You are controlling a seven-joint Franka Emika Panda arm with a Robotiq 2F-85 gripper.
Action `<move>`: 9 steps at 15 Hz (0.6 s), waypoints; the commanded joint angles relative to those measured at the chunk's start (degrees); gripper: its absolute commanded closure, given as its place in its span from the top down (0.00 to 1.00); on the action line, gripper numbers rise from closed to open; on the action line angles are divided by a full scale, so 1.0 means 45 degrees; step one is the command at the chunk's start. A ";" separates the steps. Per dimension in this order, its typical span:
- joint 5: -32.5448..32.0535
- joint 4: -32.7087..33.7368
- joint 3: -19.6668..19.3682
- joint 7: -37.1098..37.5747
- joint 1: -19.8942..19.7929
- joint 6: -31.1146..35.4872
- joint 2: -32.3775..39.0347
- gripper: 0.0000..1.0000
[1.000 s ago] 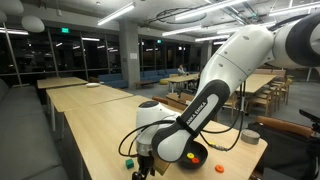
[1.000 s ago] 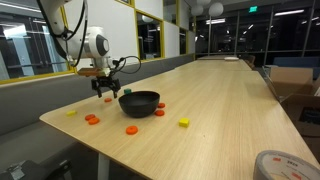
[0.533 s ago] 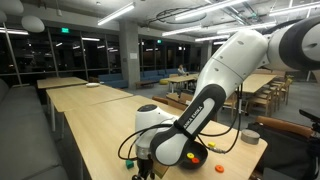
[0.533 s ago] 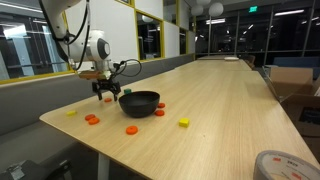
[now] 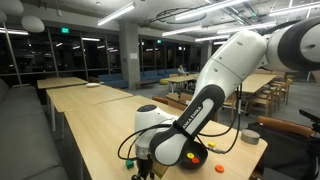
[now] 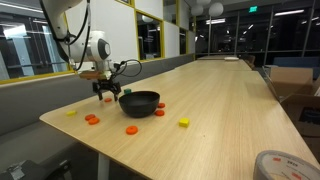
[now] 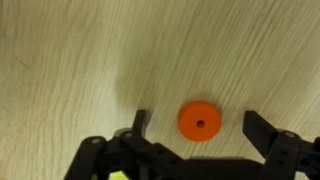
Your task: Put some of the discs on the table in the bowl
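Observation:
My gripper (image 7: 200, 128) is open and points down at the pale wood table (image 6: 220, 100). An orange disc (image 7: 199, 121) lies flat on the wood between the two black fingers, touching neither. In both exterior views the gripper (image 6: 105, 95) (image 5: 145, 168) hangs low over the table beside the black bowl (image 6: 139, 102). More discs lie around the bowl: orange ones (image 6: 92, 120) (image 6: 130, 129), red ones (image 6: 159, 113) (image 6: 160, 103) and a yellow one (image 6: 70, 113). The bowl (image 5: 198, 153) is partly hidden by the arm in an exterior view.
A yellow piece (image 6: 184, 122) lies in front of the bowl. A small green cube (image 5: 128, 160) sits near the gripper. A tape roll (image 6: 283, 166) lies at the near corner. Similar tables (image 5: 80, 90) stand farther back. The table edge is close to the discs.
The arm shifted slightly a second ago and has held still since. The disc has not moved.

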 commanded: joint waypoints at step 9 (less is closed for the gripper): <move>-0.0256 0.0286 -0.0323 0.0057 0.0333 -0.0167 0.0003 0.75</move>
